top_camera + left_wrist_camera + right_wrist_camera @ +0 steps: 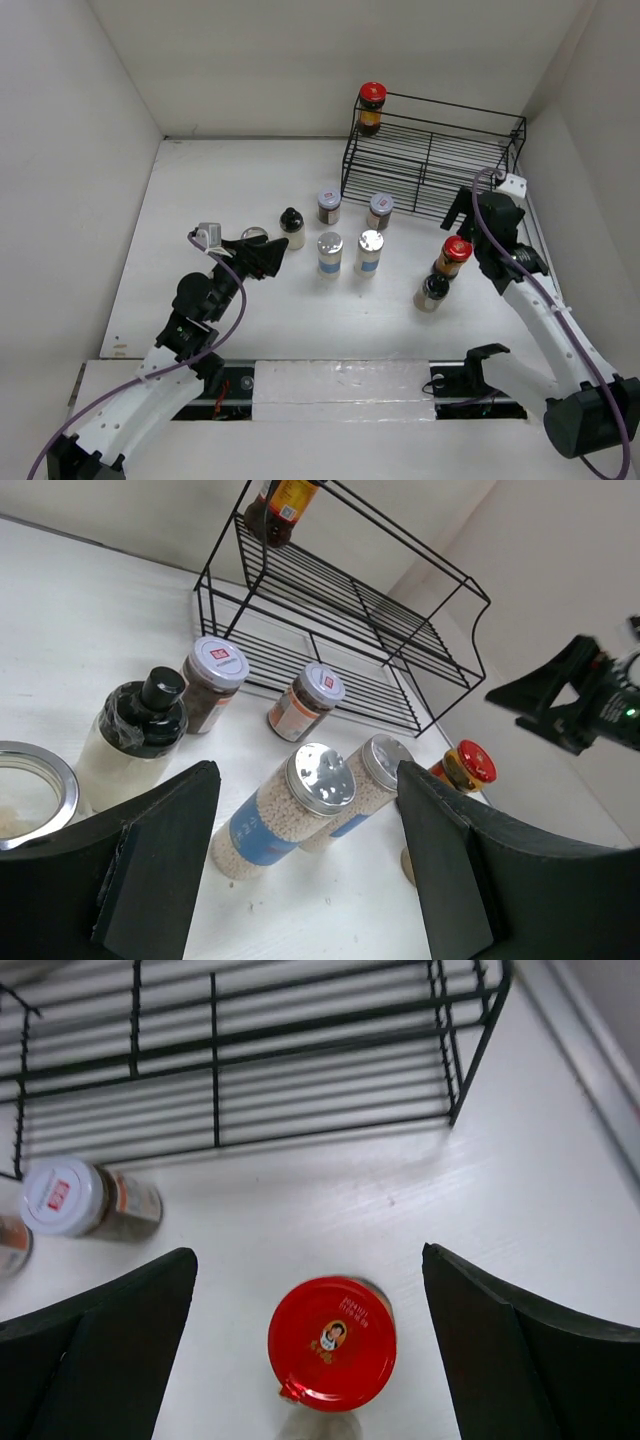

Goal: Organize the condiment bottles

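Right wrist view: red-capped bottle (332,1343) upright on bench (560,1160), wire rack (300,1060) at 12 o'clock. Right gripper (308,1260) pitched down over it, jaws spread wide, touching nothing. Left gripper (305,772) held high above the bench, jaws spread, empty; silver-lidded jar (35,780) just beside them at 9 o'clock.

This looks like a robot test lab. Plain white walls (300,70) box in a white tabletop (220,190), and a left arm (150,375) and right arm (545,310) with purple cables (241,300) sit at its edge.
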`<state>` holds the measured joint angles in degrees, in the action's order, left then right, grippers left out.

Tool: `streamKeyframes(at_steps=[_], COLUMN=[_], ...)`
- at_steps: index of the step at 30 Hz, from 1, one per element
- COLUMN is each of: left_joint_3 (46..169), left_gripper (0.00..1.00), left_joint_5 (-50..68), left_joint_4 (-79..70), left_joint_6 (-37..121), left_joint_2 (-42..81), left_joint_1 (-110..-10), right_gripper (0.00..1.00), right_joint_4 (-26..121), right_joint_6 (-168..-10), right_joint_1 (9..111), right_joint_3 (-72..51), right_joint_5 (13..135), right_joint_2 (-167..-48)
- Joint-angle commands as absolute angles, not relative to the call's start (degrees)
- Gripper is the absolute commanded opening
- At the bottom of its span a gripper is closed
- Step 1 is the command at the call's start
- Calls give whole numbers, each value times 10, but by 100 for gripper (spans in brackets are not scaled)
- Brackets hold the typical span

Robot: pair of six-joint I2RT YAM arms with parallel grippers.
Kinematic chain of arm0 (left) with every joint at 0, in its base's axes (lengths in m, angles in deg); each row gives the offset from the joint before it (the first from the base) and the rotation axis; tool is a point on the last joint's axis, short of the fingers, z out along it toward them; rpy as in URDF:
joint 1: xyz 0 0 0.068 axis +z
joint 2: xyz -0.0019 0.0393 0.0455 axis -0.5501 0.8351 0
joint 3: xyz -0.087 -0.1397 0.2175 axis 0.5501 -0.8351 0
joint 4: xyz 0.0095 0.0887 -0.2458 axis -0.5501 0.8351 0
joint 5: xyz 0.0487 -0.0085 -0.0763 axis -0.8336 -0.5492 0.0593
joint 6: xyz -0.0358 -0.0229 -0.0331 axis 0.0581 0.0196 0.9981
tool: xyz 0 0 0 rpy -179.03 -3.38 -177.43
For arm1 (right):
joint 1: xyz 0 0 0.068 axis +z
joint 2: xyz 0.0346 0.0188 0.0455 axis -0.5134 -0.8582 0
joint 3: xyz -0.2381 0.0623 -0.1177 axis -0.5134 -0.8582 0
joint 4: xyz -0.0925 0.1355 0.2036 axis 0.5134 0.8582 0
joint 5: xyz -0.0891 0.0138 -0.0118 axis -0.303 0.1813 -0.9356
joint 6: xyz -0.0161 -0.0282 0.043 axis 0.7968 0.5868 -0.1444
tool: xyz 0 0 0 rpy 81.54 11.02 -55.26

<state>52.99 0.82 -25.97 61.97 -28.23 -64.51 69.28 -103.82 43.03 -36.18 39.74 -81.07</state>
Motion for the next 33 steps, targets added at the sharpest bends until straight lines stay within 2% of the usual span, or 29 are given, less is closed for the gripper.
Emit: streamKeyframes(at_steps=[1,13,16,17,19,20,24,30,33], left_joint_3=[550,550,550,550,544,544,550,553,547], left_gripper=[67,67,67,67,68,68,68,68,68], left_joint_5=[18,38,38,38,38,38,45,45,40], left_joint_4=[-288,-288,-294,-294,-294,-294,-295,-293,-301], left_joint_6=[625,630,630,630,630,630,630,635,635], left_joint_2=[-289,-289,-295,-295,-295,-295,-295,-282,-282], left_joint_1=[-648,-648,-648,-648,-648,-648,-648,-648,-648], right_gripper=[100,100,93,80,75,61,46,46,46], right_joint_4=[715,737,716,709,704,698,704,745,734], right_joint_6=[-1069,-1096,-1082,-1077,-1077,-1070,-1049,-1011,-973], right_joint_1=[438,459,449,449,443,443,456,493,508], right_joint_3=[-388,-461,-468,-468,-461,-456,-425,-309,-213], right_joint_5=[452,420,420,427,427,421,375,319,336], right_joint_2=[-816,-821,-839,-850,-855,-855,-826,-790,-796])
